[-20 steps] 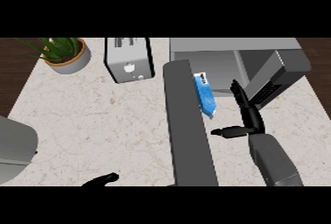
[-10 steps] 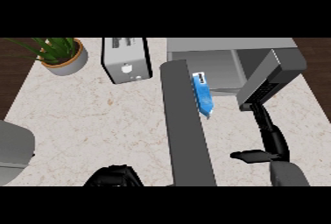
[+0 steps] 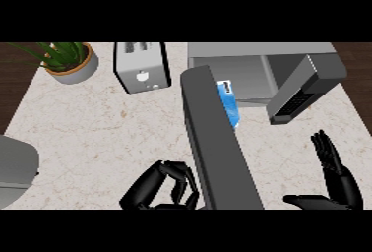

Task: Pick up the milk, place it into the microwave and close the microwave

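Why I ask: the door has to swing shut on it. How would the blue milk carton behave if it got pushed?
The milk carton is lying on its side, so a push would probably not tip it. Its flat sides suggest it would slide, not roll. It is probably fairly stiff.

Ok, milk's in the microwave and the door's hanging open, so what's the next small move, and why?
Probably push the left hand, curled beside the open microwave door, against the door to swing it shut: the milk already sits inside the microwave, and the right hand is clear.
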You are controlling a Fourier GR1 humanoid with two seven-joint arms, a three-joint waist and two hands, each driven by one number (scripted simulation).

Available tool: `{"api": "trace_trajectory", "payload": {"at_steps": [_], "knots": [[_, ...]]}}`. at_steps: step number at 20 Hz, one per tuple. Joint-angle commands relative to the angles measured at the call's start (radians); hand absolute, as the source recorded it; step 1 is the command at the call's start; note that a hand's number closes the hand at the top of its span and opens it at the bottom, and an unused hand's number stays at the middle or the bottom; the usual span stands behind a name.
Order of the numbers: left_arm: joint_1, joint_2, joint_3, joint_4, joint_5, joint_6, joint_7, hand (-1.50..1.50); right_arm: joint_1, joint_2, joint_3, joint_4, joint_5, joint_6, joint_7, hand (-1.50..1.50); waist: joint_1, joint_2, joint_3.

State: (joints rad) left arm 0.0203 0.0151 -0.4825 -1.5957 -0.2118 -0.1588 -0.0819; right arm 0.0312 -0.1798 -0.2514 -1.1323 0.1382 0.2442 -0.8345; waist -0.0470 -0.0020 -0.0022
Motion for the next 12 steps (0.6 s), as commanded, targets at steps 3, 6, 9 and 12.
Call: {"api": "trace_trajectory", "payload": {"at_steps": [3,6,9,12], "knots": [[-0.229,-0.015,-0.086,0.318,-0.005,0.055,-0.052,1.50,0.149,-0.053,-0.046,-0.173,-0.063,0.057,0.006,-1.50,0.011,0.003,0.001],[-0.337,-0.015,-0.203,0.422,0.159,0.142,-0.040,1.50,0.160,-0.064,-0.050,-0.238,-0.120,0.120,0.022,-1.50,0.000,0.005,0.000],[-0.433,-0.015,-0.262,0.614,0.218,0.190,-0.174,1.50,0.146,-0.055,-0.019,-0.223,-0.111,0.121,0.005,-1.50,-0.023,0.014,0.000],[-0.438,-0.015,-0.394,0.605,0.320,0.273,-0.168,1.50,0.160,-0.105,-0.042,-0.305,-0.175,0.174,0.057,-1.50,-0.050,0.015,-0.002]]}}
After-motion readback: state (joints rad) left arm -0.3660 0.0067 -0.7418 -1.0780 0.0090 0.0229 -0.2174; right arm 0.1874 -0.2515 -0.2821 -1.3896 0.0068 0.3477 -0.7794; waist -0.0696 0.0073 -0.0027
